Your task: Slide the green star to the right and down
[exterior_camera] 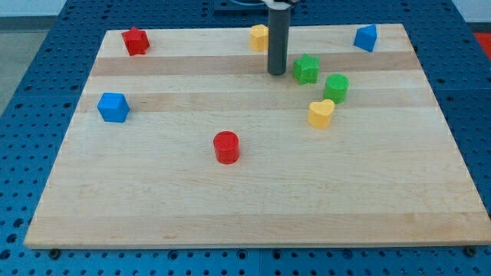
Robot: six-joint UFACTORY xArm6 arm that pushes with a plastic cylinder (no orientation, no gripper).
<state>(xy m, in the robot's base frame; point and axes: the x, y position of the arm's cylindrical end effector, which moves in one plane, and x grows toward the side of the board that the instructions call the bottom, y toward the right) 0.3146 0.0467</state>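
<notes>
The green star [306, 69] lies on the wooden board [253, 192] at the upper middle right. My tip [277, 73] stands just to the star's left, a small gap apart. A green cylinder [336, 88] sits just right of and below the star. A yellow heart [321, 113] lies below the cylinder.
A yellow block [259, 37] sits partly behind the rod at the view's top. A blue block [366, 37] is at the top right, a red star-like block [136, 41] at the top left, a blue cube [113, 107] at the left, a red cylinder [226, 147] near the centre.
</notes>
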